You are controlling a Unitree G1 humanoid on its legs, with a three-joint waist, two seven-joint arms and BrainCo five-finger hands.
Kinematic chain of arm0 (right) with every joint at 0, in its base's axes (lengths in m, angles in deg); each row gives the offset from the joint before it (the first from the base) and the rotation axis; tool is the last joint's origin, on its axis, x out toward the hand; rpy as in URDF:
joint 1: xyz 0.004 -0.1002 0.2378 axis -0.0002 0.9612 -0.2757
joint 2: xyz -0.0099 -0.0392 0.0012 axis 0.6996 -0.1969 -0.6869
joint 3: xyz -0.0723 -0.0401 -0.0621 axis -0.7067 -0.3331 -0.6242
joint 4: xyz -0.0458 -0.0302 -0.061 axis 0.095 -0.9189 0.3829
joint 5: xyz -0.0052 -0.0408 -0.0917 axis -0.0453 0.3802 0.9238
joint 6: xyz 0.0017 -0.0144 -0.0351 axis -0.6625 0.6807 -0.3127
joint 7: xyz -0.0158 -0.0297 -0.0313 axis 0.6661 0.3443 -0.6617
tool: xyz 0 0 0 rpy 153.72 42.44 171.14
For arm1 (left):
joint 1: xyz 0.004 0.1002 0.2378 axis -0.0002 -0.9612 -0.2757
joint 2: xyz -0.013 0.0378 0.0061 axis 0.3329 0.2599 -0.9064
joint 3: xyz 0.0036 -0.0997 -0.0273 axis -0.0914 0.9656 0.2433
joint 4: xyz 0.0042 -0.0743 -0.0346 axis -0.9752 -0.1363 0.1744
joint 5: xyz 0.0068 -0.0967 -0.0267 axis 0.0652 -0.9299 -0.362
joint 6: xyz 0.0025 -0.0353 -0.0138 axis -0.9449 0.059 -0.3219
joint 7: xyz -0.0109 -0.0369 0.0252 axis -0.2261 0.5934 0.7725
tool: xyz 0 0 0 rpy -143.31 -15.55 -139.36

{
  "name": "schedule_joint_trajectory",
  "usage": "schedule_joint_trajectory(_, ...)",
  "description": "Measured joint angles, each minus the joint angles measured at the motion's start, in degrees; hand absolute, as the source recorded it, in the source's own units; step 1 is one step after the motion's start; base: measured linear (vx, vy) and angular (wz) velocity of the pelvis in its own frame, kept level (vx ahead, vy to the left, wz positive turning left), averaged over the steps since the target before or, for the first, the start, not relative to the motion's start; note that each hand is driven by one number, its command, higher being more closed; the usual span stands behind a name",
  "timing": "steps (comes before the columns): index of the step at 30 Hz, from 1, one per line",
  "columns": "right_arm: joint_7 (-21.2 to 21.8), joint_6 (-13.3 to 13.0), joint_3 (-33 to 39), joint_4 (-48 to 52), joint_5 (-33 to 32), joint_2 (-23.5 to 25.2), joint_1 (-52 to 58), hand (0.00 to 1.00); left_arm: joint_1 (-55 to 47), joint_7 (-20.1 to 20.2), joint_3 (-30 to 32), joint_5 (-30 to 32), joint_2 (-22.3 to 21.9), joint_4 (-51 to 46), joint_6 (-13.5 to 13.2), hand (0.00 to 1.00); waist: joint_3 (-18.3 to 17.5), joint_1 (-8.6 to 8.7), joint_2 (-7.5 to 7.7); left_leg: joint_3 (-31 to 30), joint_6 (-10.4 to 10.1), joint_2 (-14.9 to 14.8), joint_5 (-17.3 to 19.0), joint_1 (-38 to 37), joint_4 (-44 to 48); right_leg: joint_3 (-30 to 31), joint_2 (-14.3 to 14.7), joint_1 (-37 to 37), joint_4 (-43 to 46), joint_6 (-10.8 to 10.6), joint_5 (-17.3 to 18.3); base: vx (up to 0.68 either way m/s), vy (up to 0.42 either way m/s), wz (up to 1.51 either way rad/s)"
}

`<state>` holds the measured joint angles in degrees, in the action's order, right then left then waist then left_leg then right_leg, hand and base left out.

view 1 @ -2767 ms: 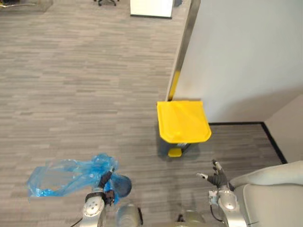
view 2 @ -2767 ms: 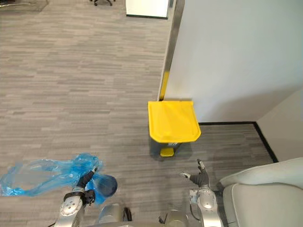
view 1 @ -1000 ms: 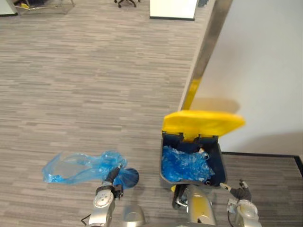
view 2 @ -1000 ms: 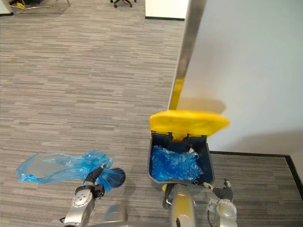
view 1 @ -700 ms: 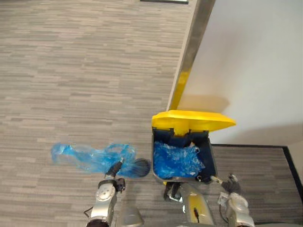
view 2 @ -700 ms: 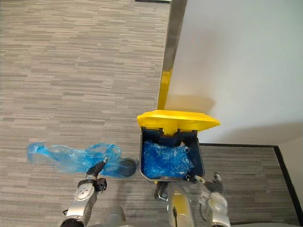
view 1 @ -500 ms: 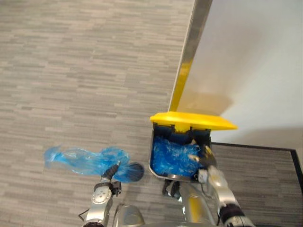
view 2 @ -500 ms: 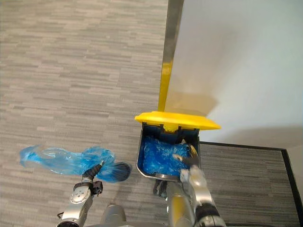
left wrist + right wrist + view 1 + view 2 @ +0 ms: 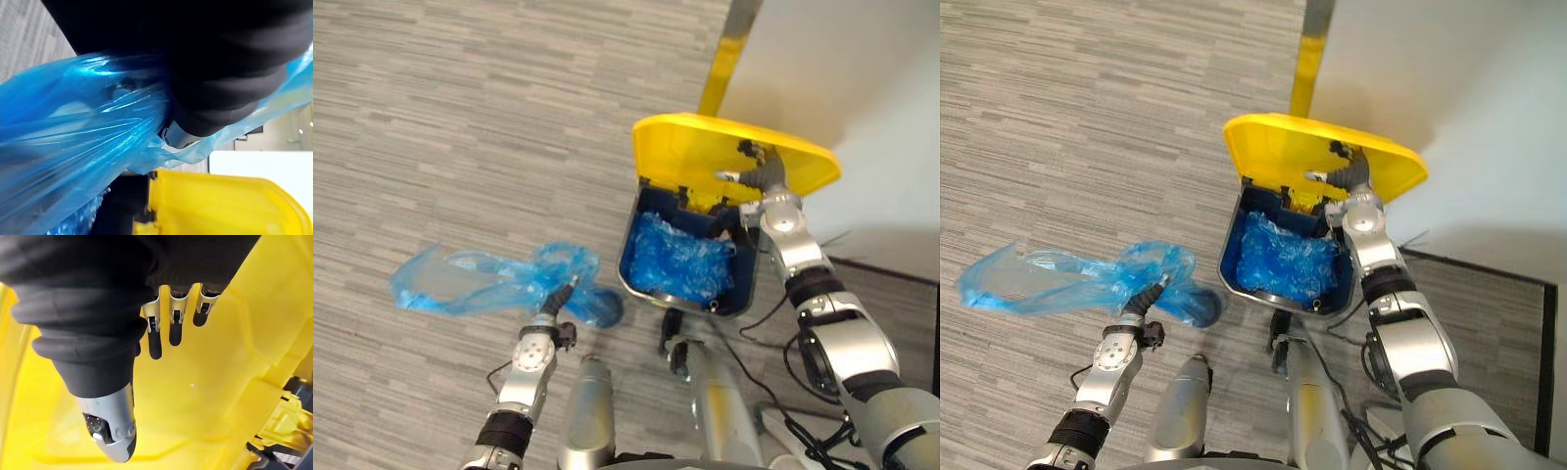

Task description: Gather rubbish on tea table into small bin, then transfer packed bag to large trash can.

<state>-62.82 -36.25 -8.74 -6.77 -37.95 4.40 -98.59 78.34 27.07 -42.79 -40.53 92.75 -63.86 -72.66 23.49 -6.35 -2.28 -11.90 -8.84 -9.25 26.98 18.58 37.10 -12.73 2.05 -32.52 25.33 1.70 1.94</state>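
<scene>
With left hand (image 9: 555, 305), grips the gathered neck of a crumpled, translucent blue plastic bag (image 9: 489, 284), fingers curled round the film and partly wrapped in it. Holds that bag low on the robot's left side, clear above the grey striped carpet floor (image 9: 460, 98), with the loose body billowing away to the left and a darker bunched end just beside the hand. Places the bag beside the large dark-blue plastic trash can (image 9: 651, 204), near its left wall and not over the opening, so not yet dropped in.

With right hand (image 9: 764, 179), reaches up to the underside of the raised yellow plastic lid (image 9: 690, 152). Shows straight, relaxed fingers (image 9: 175, 328) in the right wrist view, thumb set apart from them, nothing held. Brings the dark tips close before the yellow surface; cannot tell whether touching it or just short of it.

Stands open, as to the can, with the lid tilted up and back on its rear hinge. Contains a crumpled blue plastic liner (image 9: 677, 262) filling most of the inside. Sits against a white wall (image 9: 862, 78), just beside a corner post with a yellow strip (image 9: 724, 59).
</scene>
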Motion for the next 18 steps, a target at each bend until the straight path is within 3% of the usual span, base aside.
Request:
schedule_joint_trajectory(5,0.08,-0.04,-2.24,-0.03,2.17,-0.07,-1.29,0.0,6.02,1.27,-9.55,-1.3,0.08,-9.26,-0.9,1.0,0.14,1.52,0.08,-0.7,-0.51,0.03,-0.93,-0.27,-1.14,-1.15,-0.32,0.78,-0.87,0.56,-1.06,0.02,-0.004,0.07)
schedule_joint_trajectory(12,0.13,0.89,-5.4,-0.16,2.47,0.26,-2.98,0.0,17.96,1.27,-18.43,-2.19,-0.88,-10.29,-2.05,1.0,0.18,2.62,0.16,-0.98,-0.07,0.26,-1.21,-1.04,-0.92,-1.45,-1.08,2.79,-1.95,-0.09,-1.59,0.0,0.04,0.09)
schedule_joint_trajectory(15,0.29,1.21,-6.53,-0.16,2.49,0.55,-4.44,0.0,22.3,0.92,-19.45,-2.07,-1.66,-6.44,-2.33,1.0,0.57,3.18,0.6,-0.91,-0.07,0.33,-1.21,-0.47,-0.38,-1.37,-1.03,2.78,-2.61,-0.28,-2.18,-0.04,0.028,-0.02)
schedule_joint_trajectory(18,0.85,1.71,-7.62,-0.15,2.7,1.66,-8.03,0.0,29.27,-0.67,-19.53,-1.53,-2.8,7.49,-2.42,1.0,2.43,4.98,1.77,-0.38,0.27,0.44,-0.99,1.37,1.31,-0.83,-0.93,1.41,-2.6,-0.35,-2.94,-0.06,0.02,-0.1)
